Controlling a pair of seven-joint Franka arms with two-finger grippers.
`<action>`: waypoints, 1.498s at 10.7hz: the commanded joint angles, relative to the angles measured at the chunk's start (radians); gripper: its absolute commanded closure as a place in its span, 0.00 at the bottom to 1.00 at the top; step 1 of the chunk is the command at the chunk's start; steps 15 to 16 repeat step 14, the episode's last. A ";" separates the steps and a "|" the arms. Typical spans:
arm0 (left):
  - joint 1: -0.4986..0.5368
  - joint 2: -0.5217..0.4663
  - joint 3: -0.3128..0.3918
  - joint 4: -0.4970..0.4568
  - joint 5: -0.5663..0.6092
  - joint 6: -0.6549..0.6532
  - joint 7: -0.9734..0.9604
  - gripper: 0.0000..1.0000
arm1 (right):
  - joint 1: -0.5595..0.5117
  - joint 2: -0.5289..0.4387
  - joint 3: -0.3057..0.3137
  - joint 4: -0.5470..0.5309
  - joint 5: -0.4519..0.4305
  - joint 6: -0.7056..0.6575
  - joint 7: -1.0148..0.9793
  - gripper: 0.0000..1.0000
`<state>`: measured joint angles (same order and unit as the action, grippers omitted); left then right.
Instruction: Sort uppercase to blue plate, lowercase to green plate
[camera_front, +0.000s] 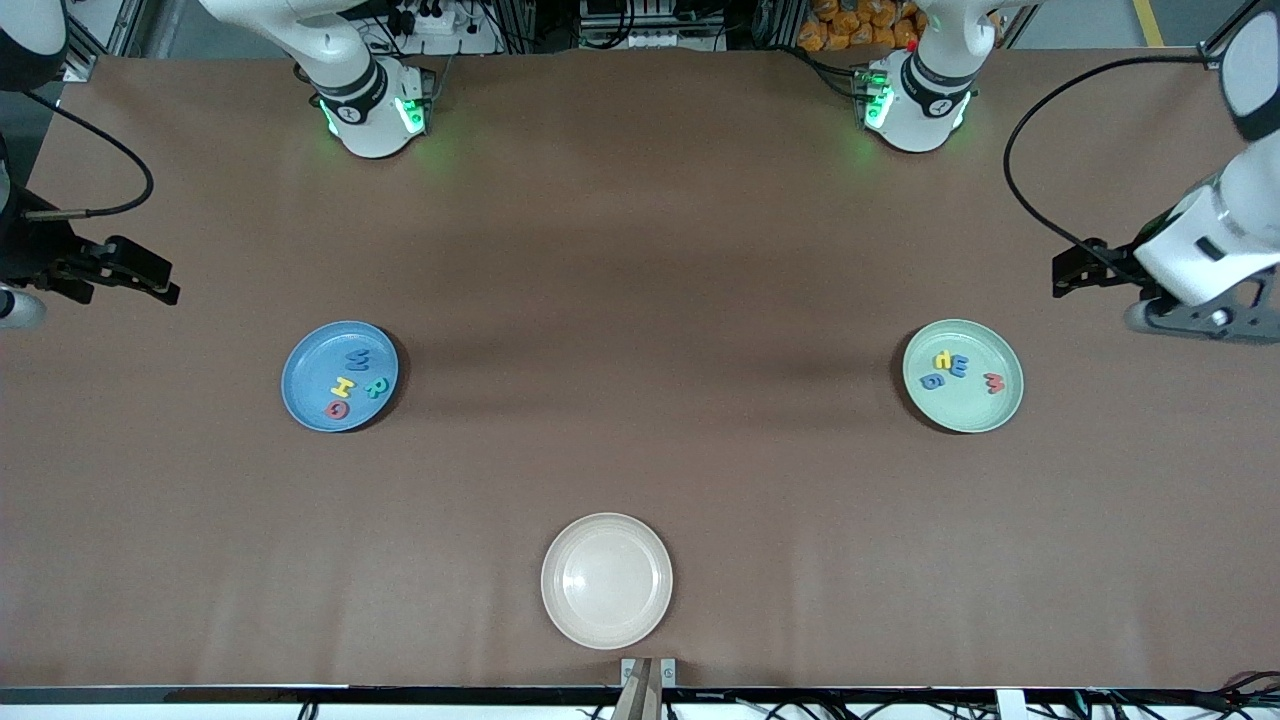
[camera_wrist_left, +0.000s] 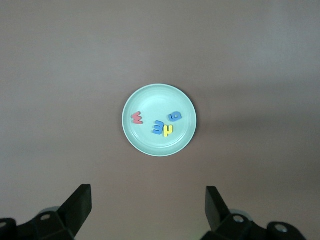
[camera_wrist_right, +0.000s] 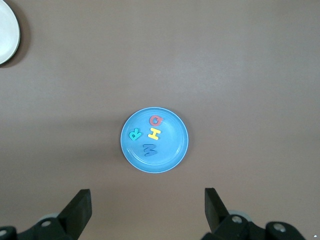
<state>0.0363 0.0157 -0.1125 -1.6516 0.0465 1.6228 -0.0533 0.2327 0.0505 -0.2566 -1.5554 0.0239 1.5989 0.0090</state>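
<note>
Progress: the sorting looks finished, as far as I can judge; no letter lies on the bare table (camera_front: 640, 250); four letters sit in each coloured plate; nothing appears left to sort

Blue plate (camera_front: 300, 400): round, shallow, sky-blue; toward the right arm's end of the table; farther from the front camera than the cream plate

Uppercase: all four in the blue plate, close together but mostly apart; blue W (camera_front: 357, 358) farthest from the front camera; yellow H (camera_front: 344, 385) and teal R (camera_front: 375, 387) side by side; red G-like letter (camera_front: 336, 409) nearest the camera; flat foam pieces, tiny against the plate

Green plate (camera_front: 985, 415): pale mint, same shape and size as the blue one; toward the left arm's end of the table

Lowercase: all four in the green plate; blue g (camera_front: 932, 381); small yellow letter (camera_front: 943, 359) touching the blue E-like letter (camera_front: 958, 367); red w (camera_front: 994, 382) a little apart, near the rim

Cream plate (camera_front: 560, 610): holds nothing; nearest the front camera, between the two ends

Left gripper (camera_wrist_left: 148, 207): raised high over the table by the green plate; fingers spread wide; grasping nothing

Right gripper (camera_wrist_right: 147, 207): raised high over the table by the blue plate; fingers spread wide; grasping nothing; this arm waits, the left arm is moving
</note>
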 joint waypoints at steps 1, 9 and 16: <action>-0.039 -0.030 0.073 0.030 -0.027 -0.014 -0.079 0.00 | 0.002 0.002 -0.001 0.009 0.004 -0.002 0.002 0.00; -0.047 -0.016 0.116 0.059 -0.092 -0.011 -0.187 0.00 | 0.002 0.002 -0.001 0.009 0.004 -0.002 0.002 0.00; -0.050 -0.011 0.109 0.056 -0.109 0.011 -0.209 0.00 | 0.002 0.002 -0.001 0.009 0.004 -0.002 0.002 0.00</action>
